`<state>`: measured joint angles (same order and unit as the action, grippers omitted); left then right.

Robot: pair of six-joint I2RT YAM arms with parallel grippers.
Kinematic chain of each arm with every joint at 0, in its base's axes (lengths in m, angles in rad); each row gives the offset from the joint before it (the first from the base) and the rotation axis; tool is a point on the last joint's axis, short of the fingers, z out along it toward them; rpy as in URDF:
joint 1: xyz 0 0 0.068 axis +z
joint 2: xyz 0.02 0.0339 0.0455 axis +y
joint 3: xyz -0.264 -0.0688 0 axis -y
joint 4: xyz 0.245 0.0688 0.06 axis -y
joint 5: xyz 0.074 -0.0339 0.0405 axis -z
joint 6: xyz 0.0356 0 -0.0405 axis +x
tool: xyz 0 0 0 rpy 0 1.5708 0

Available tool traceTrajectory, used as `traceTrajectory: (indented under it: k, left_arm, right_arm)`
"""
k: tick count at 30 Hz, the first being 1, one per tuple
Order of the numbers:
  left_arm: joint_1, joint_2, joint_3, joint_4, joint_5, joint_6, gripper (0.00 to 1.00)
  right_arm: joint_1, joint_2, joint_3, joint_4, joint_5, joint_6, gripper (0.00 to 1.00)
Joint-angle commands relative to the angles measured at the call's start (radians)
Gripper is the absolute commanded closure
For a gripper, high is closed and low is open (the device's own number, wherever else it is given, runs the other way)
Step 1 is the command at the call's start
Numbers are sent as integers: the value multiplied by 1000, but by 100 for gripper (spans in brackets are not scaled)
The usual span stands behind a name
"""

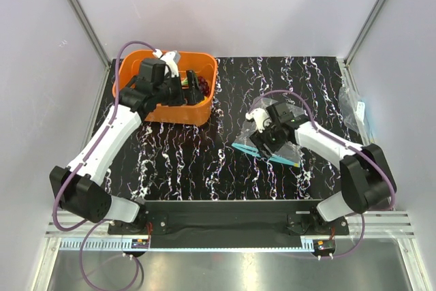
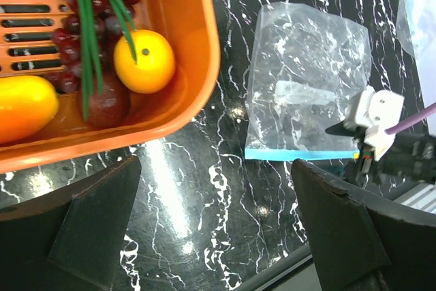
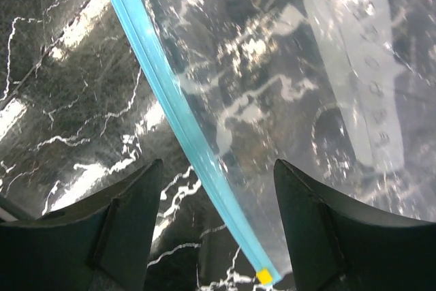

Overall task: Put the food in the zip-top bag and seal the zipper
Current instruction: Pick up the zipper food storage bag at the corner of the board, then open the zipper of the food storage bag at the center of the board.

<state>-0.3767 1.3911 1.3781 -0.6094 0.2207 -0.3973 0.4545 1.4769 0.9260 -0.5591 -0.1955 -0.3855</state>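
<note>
We see the orange basket point(image 2: 204, 46) just up and left of our left gripper point(image 2: 214, 165), whose fingers are spread wide and empty. The zip-top bag point(image 2: 306, 80) lies flat beneath our right gripper point(image 3: 216, 168), whose parted fingers straddle it without clamping. The mango point(image 2: 24, 107), apple point(image 2: 109, 103), orange point(image 2: 144, 61), grapes point(image 2: 68, 39) and chives point(image 2: 85, 25) sit in the basket. Opening the bag seems to be the step in hand; next we must pinch the zipper point(image 3: 170, 107) edge.
</note>
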Motion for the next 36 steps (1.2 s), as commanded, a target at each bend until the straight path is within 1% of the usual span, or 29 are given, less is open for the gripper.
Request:
traceTrajectory:
  k: [1, 2, 5, 6, 7, 8, 10, 12, 13, 14, 18, 20, 21, 23, 24, 26, 27, 29, 30, 33, 36]
  left_arm:
    - [27, -27, -1, 45, 37, 2, 1]
    - [30, -29, -4, 46, 39, 3, 1]
    - [36, -30, -11, 51, 45, 6, 1]
    - [39, -29, -16, 53, 48, 8, 1]
    - [41, -30, -19, 56, 54, 6, 1]
    - [41, -33, -17, 53, 57, 9, 1]
    - [45, -37, -16, 51, 68, 26, 1]
    - [45, -35, -13, 54, 88, 57, 1]
    - [45, -27, 2, 54, 109, 67, 1]
    - [44, -24, 12, 48, 115, 80, 1]
    - [35, -20, 41, 51, 114, 86, 1]
    - [35, -12, 44, 68, 138, 87, 1]
    - [33, -10, 44, 76, 164, 86, 1]
    - [25, 0, 49, 97, 175, 80, 1]
    - [21, 14, 56, 100, 174, 69, 1]
    - [12, 26, 62, 115, 166, 58, 1]
    - [9, 32, 61, 120, 166, 40, 1]
    - [9, 51, 56, 141, 170, -4, 1]
    - [9, 57, 50, 154, 187, -18, 1]
    - [4, 77, 50, 203, 221, -66, 1]
    - [-22, 111, 84, 206, 210, -45, 1]
  right_arm:
    - [32, 43, 4, 85, 40, -27, 27]
    - [48, 55, 8, 90, 71, -27, 29]
    - [68, 92, 16, 123, 154, -20, 46]
    - [69, 109, 26, 126, 163, -16, 64]
    - [67, 114, 30, 123, 169, -12, 74]
    - [67, 117, 39, 122, 168, -4, 80]
    - [69, 106, 60, 120, 153, 22, 87]
    - [69, 77, 92, 119, 127, 46, 89]
    - [69, 69, 109, 129, 111, 103, 95]
    - [69, 63, 128, 140, 114, 143, 99]
    - [69, 123, 301, 130, 175, 311, 100]
    - [70, 161, 376, 75, 191, 348, 100]
    - [69, 199, 457, 47, 191, 379, 100]
    - [69, 239, 526, -8, 188, 427, 100]
    - [69, 249, 583, -25, 171, 477, 100]
    - [67, 266, 629, -32, 145, 540, 100]
    - [69, 272, 670, -33, 131, 613, 100]
    - [69, 283, 707, -33, 79, 669, 100]
    - [69, 286, 735, -29, 62, 725, 100]
    - [69, 289, 778, -24, 4, 792, 100]
    - [69, 280, 801, -33, -24, 836, 100]
